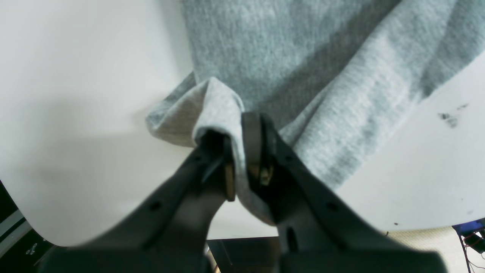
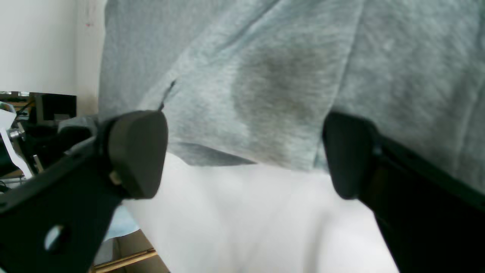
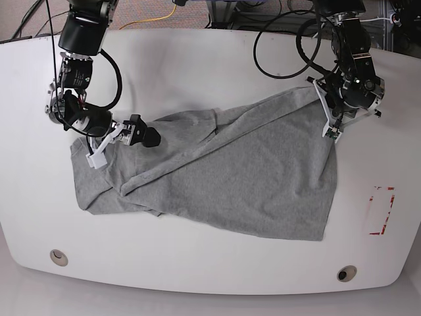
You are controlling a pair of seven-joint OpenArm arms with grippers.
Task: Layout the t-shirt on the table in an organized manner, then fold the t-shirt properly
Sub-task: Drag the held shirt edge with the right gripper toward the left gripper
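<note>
We see the t-shirt (image 3: 230,181) spread across the middle of the white tabletop (image 3: 197,59), only partly flattened. Its long axis runs roughly side to side in the base view, tilted — the end on that view's right sits higher up the frame, the end on its left lower and more bunched. A long diagonal fold crosses the cloth from lower left up toward the upper right corner. We cannot tell which end is the collar; no lettering shows.

The left gripper (image 1: 238,151) is closed on the fabric: in its wrist view its fingers (image 1: 252,140) pinch a raised ridge of grey cloth, with the rest of the shirt trailing away across the tabletop behind. In the base view this gripper (image 3: 332,128) stands at the shirt's upper right corner, right at the cloth's edge.

The right gripper (image 2: 242,159) is spread wide and holds nothing — its two dark fingers (image 2: 138,151) stand well apart, with bare tabletop between them and the shirt's edge lying just beyond. In the base view it (image 3: 141,135) sits over the shirt's bunched left end (we cannot tell whether it touches the cloth).

A red tape outline (image 3: 381,210) lies near the tabletop's right edge, apart from the shirt, and two small round grommets (image 3: 58,255) sit along the near edge.
</note>
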